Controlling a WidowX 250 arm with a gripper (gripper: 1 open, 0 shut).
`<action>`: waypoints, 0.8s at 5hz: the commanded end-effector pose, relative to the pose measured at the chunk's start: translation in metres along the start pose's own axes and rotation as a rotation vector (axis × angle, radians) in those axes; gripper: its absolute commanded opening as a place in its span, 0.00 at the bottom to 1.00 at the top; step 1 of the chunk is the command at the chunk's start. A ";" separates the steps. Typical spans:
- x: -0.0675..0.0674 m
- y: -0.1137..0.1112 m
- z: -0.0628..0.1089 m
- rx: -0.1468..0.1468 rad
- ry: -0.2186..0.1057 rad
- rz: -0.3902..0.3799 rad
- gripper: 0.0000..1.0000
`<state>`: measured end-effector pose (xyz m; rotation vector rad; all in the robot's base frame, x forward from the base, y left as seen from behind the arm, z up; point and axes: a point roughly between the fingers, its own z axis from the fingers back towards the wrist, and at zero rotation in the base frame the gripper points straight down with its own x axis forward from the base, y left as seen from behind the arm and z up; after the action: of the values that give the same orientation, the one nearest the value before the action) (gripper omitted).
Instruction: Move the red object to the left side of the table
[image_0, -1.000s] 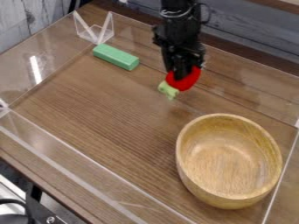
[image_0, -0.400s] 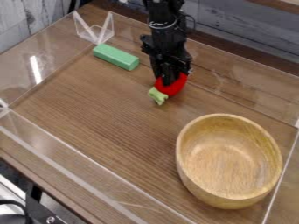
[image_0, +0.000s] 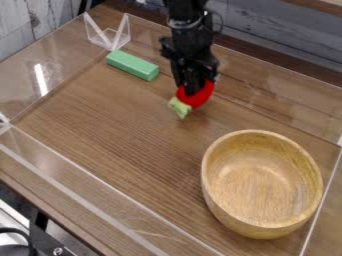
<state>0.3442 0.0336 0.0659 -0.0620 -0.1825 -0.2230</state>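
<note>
The red object (image_0: 197, 97) is a small bright-red toy with a light-green stem end pointing down-left. It sits near the middle back of the wood-grain table (image_0: 120, 150), low over or on the surface. My gripper (image_0: 197, 90) points down from above, and its black fingers are shut on the red object's top. The upper part of the toy is hidden between the fingers.
A flat green block (image_0: 134, 65) lies to the left of the gripper, near the back. A large wooden bowl (image_0: 262, 182) stands at the front right. Low clear acrylic walls (image_0: 40, 80) border the table, with a folded clear piece at the back left corner.
The gripper has carried the red object a short way to the left, toward the green block. Over the last half second it has barely moved.
</note>
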 end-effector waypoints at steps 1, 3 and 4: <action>0.002 0.009 0.036 0.035 -0.082 0.007 0.00; -0.026 0.064 0.030 0.081 -0.064 0.089 0.00; -0.040 0.098 0.028 0.106 -0.051 0.133 0.00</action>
<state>0.3155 0.1328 0.0638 -0.0072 -0.1834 -0.0776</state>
